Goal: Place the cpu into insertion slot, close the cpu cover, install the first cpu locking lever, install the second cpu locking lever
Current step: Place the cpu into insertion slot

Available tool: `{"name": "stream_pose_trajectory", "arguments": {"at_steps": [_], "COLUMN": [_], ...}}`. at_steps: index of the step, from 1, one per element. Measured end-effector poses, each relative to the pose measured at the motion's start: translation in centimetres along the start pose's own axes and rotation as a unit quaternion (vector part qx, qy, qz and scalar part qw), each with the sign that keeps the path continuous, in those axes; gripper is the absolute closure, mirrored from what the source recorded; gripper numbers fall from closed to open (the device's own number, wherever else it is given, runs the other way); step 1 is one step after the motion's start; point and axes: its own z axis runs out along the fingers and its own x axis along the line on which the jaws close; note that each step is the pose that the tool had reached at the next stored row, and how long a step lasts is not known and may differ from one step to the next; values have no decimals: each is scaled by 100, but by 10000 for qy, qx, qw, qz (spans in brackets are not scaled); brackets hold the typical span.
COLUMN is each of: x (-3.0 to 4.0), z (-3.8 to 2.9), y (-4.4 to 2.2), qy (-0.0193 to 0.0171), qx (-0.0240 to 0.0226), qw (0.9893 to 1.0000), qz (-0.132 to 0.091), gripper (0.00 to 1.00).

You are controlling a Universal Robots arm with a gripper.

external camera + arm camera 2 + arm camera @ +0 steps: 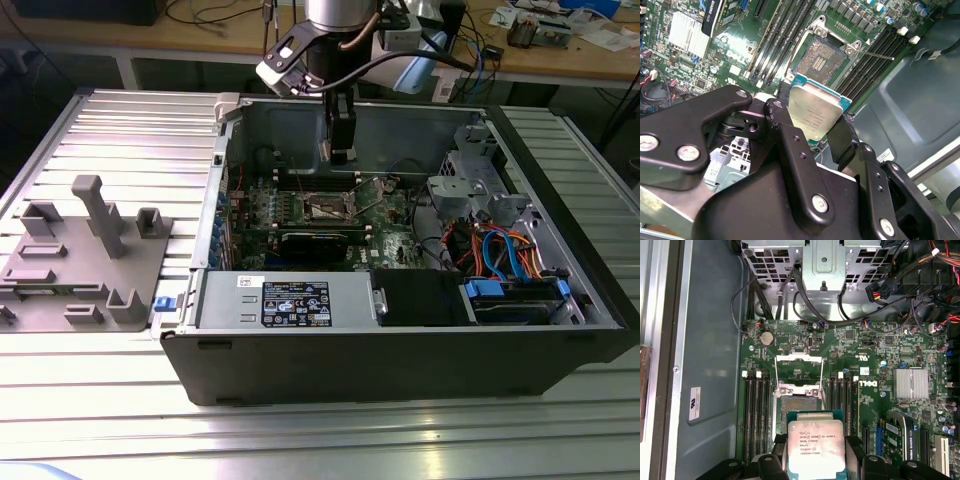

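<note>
Your arm (340, 15) ends in a smooth, silvery-grey round section in the exterior view, with a pale grey bracket (283, 62) trimmed in black on its side. Thin black cables (400, 68) run off it in a loose arc. Your gripper (342, 150) is a narrow matte black block. In the second wrist view you can see how it is built: thick, angular black link plates (695, 125) with rounded corners, pinned by round silver screw heads (688, 152) and smaller dark ones. The fingers (841, 144) are flat black bars, slightly scuffed at the edges.
</note>
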Motion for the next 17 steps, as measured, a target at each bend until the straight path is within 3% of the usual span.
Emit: {"name": "stream_pose_trajectory", "arguments": {"at_steps": [17], "x": [-1], "z": [72], "y": [-6], "qy": [-6], "qx": [0], "qw": [10000], "qz": [-1], "gripper": [45]}}
